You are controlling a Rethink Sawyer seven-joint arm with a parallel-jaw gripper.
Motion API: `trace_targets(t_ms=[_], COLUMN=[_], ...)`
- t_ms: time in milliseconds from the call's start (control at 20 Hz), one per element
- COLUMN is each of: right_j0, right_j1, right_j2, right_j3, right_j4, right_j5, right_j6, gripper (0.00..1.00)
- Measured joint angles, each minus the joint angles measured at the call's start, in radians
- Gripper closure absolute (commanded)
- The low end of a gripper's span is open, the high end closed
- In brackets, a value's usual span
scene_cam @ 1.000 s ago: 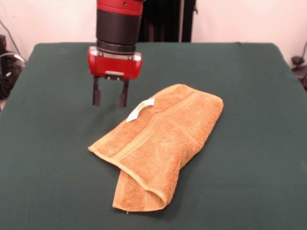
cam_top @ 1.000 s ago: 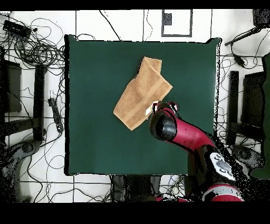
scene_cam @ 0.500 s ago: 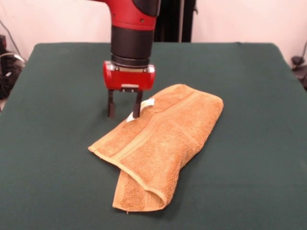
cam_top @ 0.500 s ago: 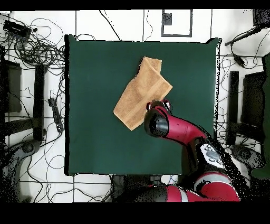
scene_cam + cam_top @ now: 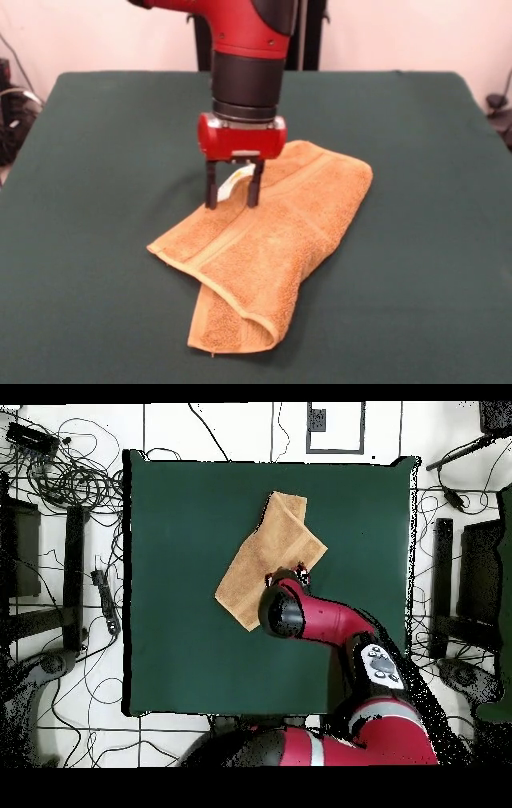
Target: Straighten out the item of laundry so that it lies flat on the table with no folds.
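Orange-tan terry towel [image 5: 268, 240] lies folded over itself near the middle of the green felt surface [image 5: 88, 264], one doubled corner pointing toward the camera in the front view, a woven band running along its length. A small white tag [image 5: 232, 182] stands at its far edge. The gripper [image 5: 231, 195] hangs low over that edge, its two dark fingers [image 5: 210, 194] spread apart, one to each side of the tag, pinching nothing; whether the tips touch the cloth cannot be told.

Judgement: the step in hand is taking hold of the top layer at this edge. To do it well, the fingers should close on one layer only, close by the tag, then lift and draw the cloth outward, away from the fold, so the doubled part opens instead of dragging whole across the felt. Catching both layers would merely shift the bundle.

Surface is otherwise bare, with ample room on every side of the towel. Around it, the overhead view shows a light floor with many loose cables [image 5: 60, 474] and dark equipment stands [image 5: 75, 574].
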Motion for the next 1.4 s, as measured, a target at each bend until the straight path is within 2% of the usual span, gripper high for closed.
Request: trace_targets(t_ms=[450,1050,1400], right_j0=[0.079,0.082,0.08], right_j1=[0.001,0.009,0.038], right_j2=[-0.022,-0.045,-0.071], right_j3=[-0.028,-0.06,-0.12], right_j4=[0.0,0.0,0.0], right_j5=[0.0,0.029,0.078], right_j6=[0.0,0.0,0.0], gripper=[0.0,0.0,0.0])
